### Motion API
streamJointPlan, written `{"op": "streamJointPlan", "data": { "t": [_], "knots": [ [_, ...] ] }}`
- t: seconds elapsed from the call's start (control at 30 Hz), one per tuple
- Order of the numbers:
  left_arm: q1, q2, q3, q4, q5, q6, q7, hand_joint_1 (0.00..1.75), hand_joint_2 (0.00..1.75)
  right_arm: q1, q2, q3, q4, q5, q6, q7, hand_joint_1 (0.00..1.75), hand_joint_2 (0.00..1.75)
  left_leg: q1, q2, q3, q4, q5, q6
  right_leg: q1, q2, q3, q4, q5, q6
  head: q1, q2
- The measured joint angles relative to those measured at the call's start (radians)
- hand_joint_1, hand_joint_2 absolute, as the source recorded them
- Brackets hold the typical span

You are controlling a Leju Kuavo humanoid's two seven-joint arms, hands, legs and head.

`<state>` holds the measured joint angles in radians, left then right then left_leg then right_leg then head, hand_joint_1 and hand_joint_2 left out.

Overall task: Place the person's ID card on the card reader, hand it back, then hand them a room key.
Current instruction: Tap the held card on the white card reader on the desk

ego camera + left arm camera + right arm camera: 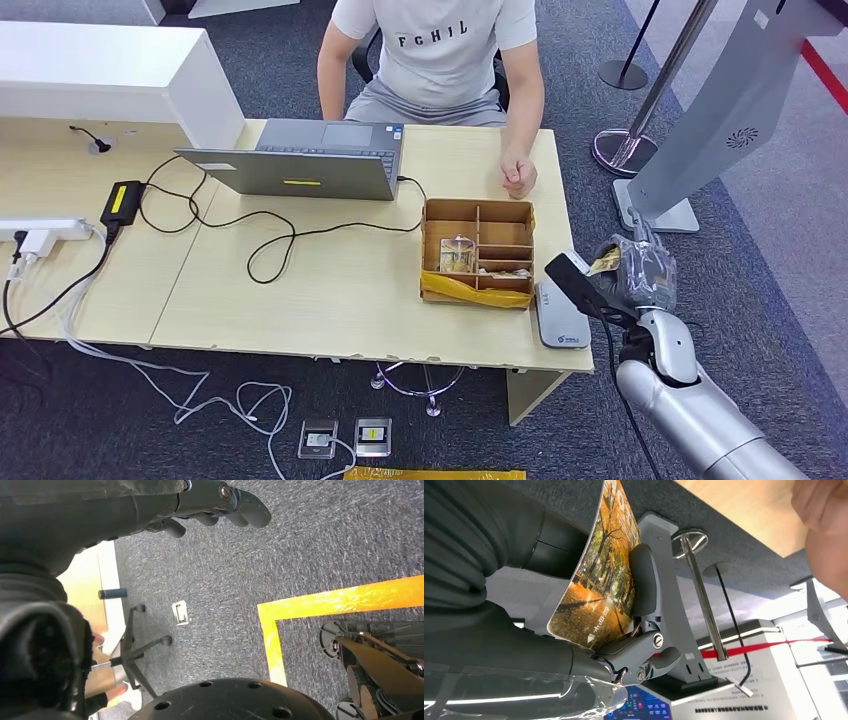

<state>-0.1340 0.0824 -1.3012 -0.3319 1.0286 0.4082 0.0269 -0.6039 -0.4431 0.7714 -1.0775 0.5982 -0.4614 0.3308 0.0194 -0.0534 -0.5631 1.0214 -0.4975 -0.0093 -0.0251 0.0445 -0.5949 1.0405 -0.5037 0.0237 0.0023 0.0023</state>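
My right hand (645,272) hovers just off the table's right end, beside the grey card reader (560,318). It pinches a card printed with autumn trees (599,580) between thumb (644,580) and fingers; a yellow corner of the card (603,264) shows in the head view. The person sits at the far side with a closed hand (518,178) resting on the table, apart from mine. A wooden compartment box (478,290) holds a stack of similar cards (458,255). My left hand (210,507) hangs over the carpet, holding nothing.
A laptop (310,160) with cables stands mid-table, a power strip (40,230) at the left. A tilted grey kiosk (720,110) and barrier posts (625,150) stand right of the table. A chair base (135,650) and yellow floor tape (340,600) lie below.
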Motion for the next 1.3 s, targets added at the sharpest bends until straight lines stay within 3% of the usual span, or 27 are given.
{"op": "streamJointPlan", "data": {
  "t": [0.83, 1.3],
  "knots": [
    [0.003, -0.006, 0.012, 0.0, 0.064, 0.023, 0.013, 0.0, 0.0, -0.006, 0.136, 0.03, 0.222, -0.011, -0.014, -0.05, 1.75, 1.75, 0.0, 0.0, 0.0, 0.0, 0.0, 0.0, 0.0, 0.0, 0.0, 0.0, 0.0, 0.0, 0.0, 0.0],
    [0.007, -0.011, 0.021, 0.0, 0.093, 0.031, 0.014, 0.0, 0.0, -0.039, 0.173, 0.03, 0.316, 0.002, -0.007, -0.056, 1.75, 1.75, 0.0, 0.0, 0.0, 0.0, 0.0, 0.0, 0.0, 0.001, 0.0, 0.0, 0.0, 0.0, 0.0, 0.0]
  ]
}}
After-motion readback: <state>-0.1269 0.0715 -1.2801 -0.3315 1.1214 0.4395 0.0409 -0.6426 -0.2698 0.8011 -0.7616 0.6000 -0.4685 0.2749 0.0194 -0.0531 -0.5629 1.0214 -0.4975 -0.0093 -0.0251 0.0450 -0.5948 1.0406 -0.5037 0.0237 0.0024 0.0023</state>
